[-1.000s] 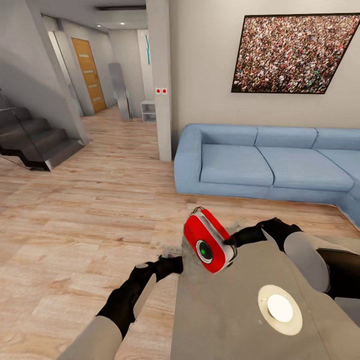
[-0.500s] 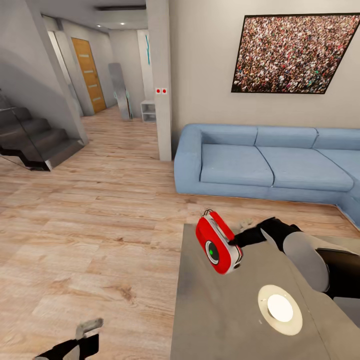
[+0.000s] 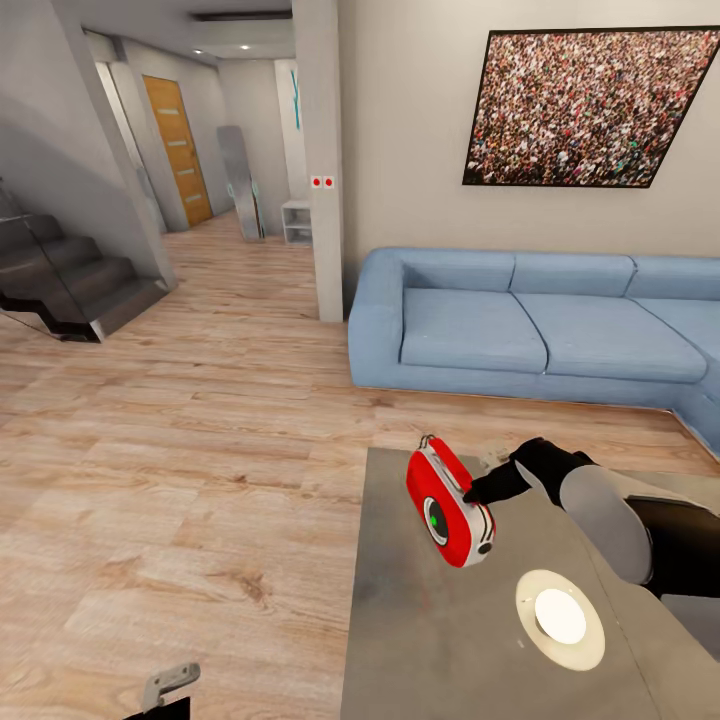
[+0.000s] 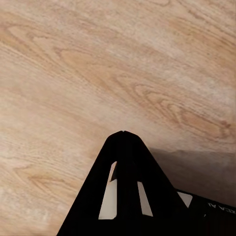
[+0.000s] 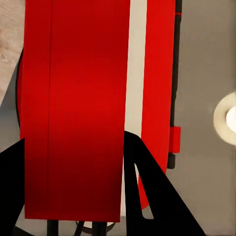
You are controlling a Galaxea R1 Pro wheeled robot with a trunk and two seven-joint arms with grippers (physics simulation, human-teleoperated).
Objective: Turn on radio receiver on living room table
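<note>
- Light wood planks cover the floor [image 3: 180,470] of the living room, with beige walls behind and dark stairs [image 3: 70,285] at the far left edge of my head view.
- Beyond the stairs a hallway runs back to an orange-brown door [image 3: 178,150].
- Low at the left, my left gripper [image 3: 170,686] just pokes into the head view, well apart from the table — its wrist camera looks down on bare planks [image 4: 118,73], and the two dark fingers meet at one tip there, so I hold them closed on nothing.
- At the middle stands a beige pillar [image 3: 318,160] carrying a small red switch plate.
- To its right, the blue sofa [image 3: 530,325] sits against the wall under the framed crowd picture [image 3: 590,105].
- Nearer me, the grey glossy table [image 3: 440,640] fills the lower right of the head view.
- Above the table's far part the radio receiver [image 3: 449,506] is held tilted in the air, red face with its round black dial and green spot turned toward me, thin wire handle at the top.
- My right gripper [image 3: 480,490] touches the radio's right side — in the wrist view the red body with its white band [image 5: 98,98] lies between my two dark fingers [image 5: 147,191], so I am closed around it.
- Further right and nearer me, a flat round white disc [image 3: 560,617] lies on the table, apart from the radio.
</note>
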